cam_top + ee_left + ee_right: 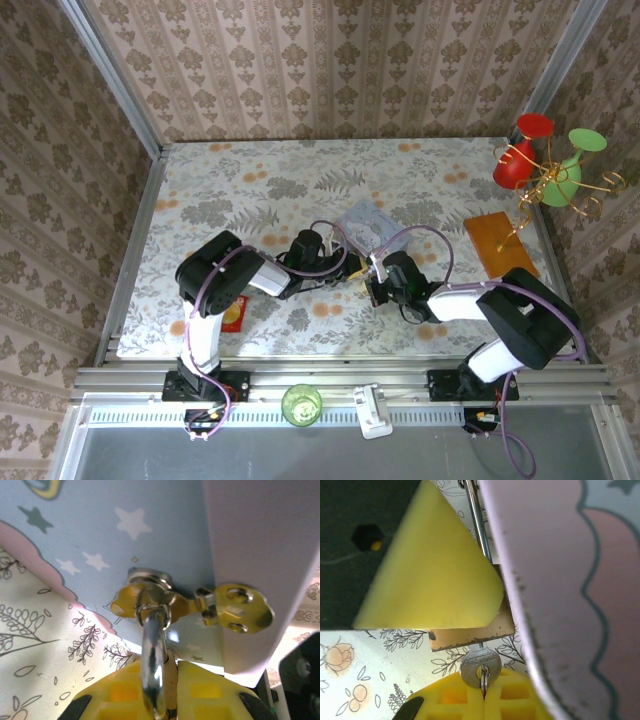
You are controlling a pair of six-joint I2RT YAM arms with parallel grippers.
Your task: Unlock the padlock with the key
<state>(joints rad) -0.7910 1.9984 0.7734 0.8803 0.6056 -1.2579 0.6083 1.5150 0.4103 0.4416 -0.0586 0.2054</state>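
**Right gripper [484, 696].** Its yellow fingers [452, 700] are closing fully together on the round head of the key [479, 663]. A thin wire ring through the head is sitting in the seam between the two pads. The head is just short of the near end of the padlock [470, 632], and a short bit of the blade can be seen between them.

**Left gripper [165, 687].** Its fingers [117, 690] are standing almost together, clamping the padlock between them. The silver shackle [152, 652] is rising out of the narrow gap. From the right wrist camera, one of these fingers is showing as a yellow wedge [430, 570] lying flat against the brass body.

**Padlock position.** The shackle is passing through the loop of the gold hasp [124, 606]. The hasp is sitting on the front of the pale blue star-printed tin [90, 525]. The brass body is lying just beside the tin wall, low over the flowered cloth.

**Overall layout.** From above, the two grippers are meeting nose to nose, the left [350, 268] and the right [373, 276]. They are sitting right at the near edge of the tin [362, 222], around the middle of the table [230, 180]. Both arms are reaching inward from their bases. A wooden board [498, 245] is lying well apart at the right edge. A red packet [233, 318] is lying under the left arm.
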